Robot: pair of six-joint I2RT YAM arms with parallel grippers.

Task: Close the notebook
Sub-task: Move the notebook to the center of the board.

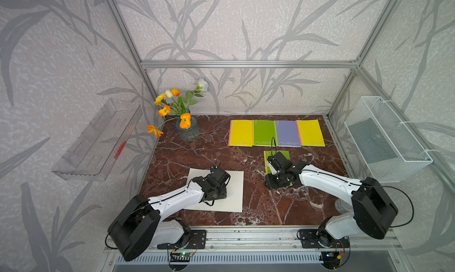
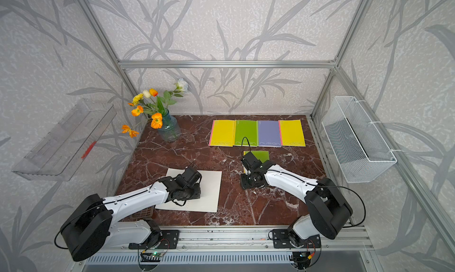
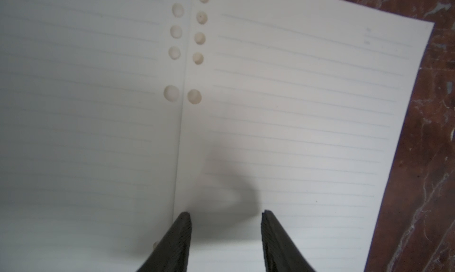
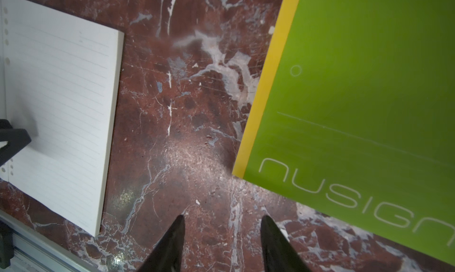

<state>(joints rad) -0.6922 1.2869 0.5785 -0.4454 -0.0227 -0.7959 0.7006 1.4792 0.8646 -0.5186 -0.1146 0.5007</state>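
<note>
"nusign" in pale letters on near green notebook (image 4: pixel 369 98); same word on back-row green cover (image 1: pixel 264 134), purple cover (image 1: pixel 287 134).

The table (image 1: pixel 197 157) is dark red-brown marble veined in white, and the open notebook (image 1: pixel 234 184) shows white pages ruled with faint grey lines. The row of notebooks (image 1: pixel 287 133) runs yellow, green, lilac, yellow, and the nearer green notebook (image 4: pixel 369 98) has a yellow edge strip and pale lettering. Orange, yellow and white flowers (image 1: pixel 185 119) fill a blue-green vase (image 1: pixel 188 134).
</note>
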